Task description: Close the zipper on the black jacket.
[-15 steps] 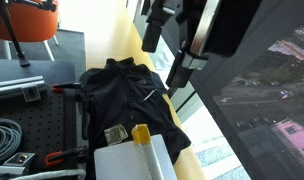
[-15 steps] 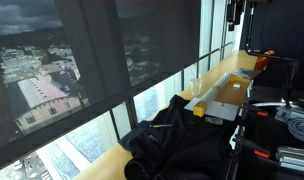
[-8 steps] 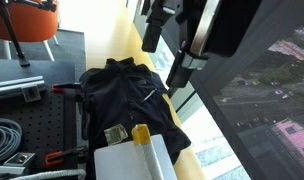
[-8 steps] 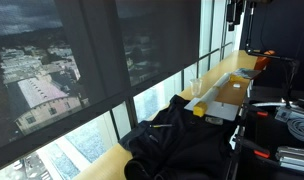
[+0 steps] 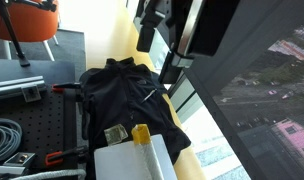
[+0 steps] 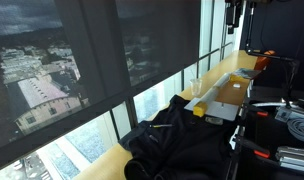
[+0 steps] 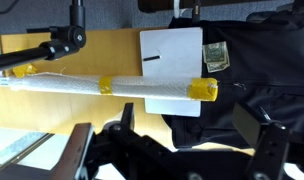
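At centre frame in an exterior view, the black jacket (image 5: 122, 95) lies crumpled across the yellow ledge (image 5: 107, 35) beside the window. The gripper (image 5: 157, 55) hangs at upper centre, above the jacket's far edge and apart from it. In the wrist view its fingers (image 7: 82, 150) stand wide apart along the bottom edge, with nothing between them. The jacket fills the right side of that view. A white roll with yellow tape (image 7: 102, 85) lies across a white sheet (image 7: 172, 50) just left of it. The zipper's state cannot be told.
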Robot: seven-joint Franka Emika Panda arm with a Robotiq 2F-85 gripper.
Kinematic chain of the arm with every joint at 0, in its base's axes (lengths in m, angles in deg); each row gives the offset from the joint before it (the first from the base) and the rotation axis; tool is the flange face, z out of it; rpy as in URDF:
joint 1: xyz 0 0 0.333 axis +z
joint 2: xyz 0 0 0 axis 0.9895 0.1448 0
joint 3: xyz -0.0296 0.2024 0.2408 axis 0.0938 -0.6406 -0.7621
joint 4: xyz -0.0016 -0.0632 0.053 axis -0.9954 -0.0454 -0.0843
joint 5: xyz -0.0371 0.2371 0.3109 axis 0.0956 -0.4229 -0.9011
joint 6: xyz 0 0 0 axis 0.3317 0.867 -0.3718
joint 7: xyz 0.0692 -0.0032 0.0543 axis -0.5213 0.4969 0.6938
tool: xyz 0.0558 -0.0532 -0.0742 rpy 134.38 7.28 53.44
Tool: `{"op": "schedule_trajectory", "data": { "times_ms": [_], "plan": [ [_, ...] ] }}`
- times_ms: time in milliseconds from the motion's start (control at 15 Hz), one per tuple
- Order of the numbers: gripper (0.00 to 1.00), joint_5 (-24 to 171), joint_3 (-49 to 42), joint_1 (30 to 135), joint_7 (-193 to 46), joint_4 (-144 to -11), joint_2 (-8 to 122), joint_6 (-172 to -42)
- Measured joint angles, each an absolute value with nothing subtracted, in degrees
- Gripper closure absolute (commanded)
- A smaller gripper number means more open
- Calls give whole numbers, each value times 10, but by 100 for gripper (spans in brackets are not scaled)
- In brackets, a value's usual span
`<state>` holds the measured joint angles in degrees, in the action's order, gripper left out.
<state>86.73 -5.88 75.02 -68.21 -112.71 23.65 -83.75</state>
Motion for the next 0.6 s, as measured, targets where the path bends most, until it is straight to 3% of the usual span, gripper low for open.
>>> {"op": "schedule_trajectory", "data": {
  "times_ms": [600],
  "plan": [
    [0,824,-111,839,-738,-1260,250,-1044]
  ]
}}
